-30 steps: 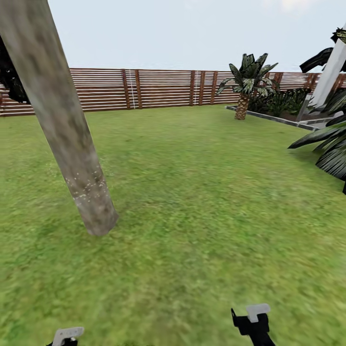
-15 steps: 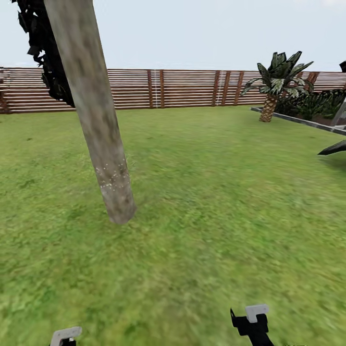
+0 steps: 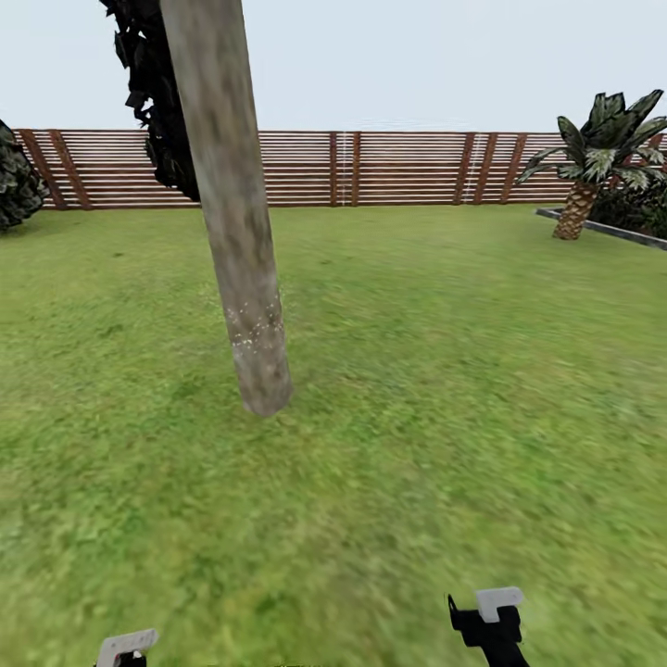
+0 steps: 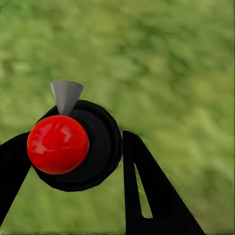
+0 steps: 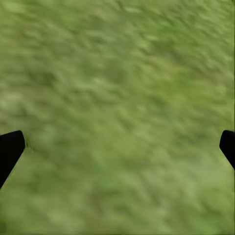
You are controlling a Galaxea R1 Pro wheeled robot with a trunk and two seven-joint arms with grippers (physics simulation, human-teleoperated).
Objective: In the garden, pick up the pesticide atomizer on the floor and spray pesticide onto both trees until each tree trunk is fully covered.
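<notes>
A thick grey-beige tree trunk (image 3: pixel 243 278) rises from the grass lawn (image 3: pixel 445 389) ahead and a little to the left, with pale specks on its lower part and dark foliage (image 3: pixel 156 111) behind its top. In the left wrist view, my left gripper (image 4: pixel 73 147) is shut on the pesticide atomizer (image 4: pixel 58 144), a black round body with a red ball top and a grey cone nozzle (image 4: pixel 66 95). My right gripper (image 5: pixel 120 144) stands open above bare grass, with nothing between its fingers. In the head view both wrists show at the bottom edge, left (image 3: pixel 128 646) and right (image 3: pixel 491 621).
A brown slatted wooden fence (image 3: pixel 408 167) closes the lawn at the back. A short scaly palm (image 3: pixel 593 157) stands at the far right beside a grey stone border (image 3: pixel 602 229). A dark bush (image 3: pixel 14 185) sits at the far left by the fence.
The camera has turned left, so the whole picture has slid right: the trunk now sits nearer the middle and the large dark fronds at the far right have left the view. Both arms hold the same place in the picture.
</notes>
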